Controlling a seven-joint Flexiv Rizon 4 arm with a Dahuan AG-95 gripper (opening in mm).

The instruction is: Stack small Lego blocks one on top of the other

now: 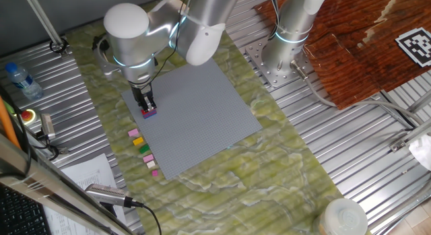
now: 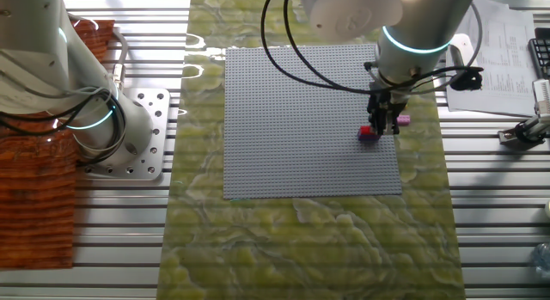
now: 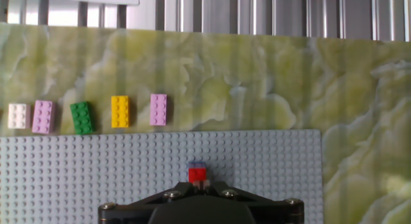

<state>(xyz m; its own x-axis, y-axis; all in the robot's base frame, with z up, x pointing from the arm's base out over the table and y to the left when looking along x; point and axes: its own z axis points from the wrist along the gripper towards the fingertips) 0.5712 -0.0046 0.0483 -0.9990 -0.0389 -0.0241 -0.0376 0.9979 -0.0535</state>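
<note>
A small red brick sits on a blue brick on the grey baseplate near its edge. The pair also shows in one fixed view and in the other fixed view. My gripper hangs directly over this pair. Its fingers are closed together with almost no gap, and the tips are at the red brick's near end. I cannot tell whether they touch it. Loose bricks lie in a row on the mat beside the plate: white, pink, green, yellow, pink.
The green marbled mat lies under the baseplate on a ribbed metal table. A second arm's base stands behind the plate. A bottle, papers and a microphone lie at the left side.
</note>
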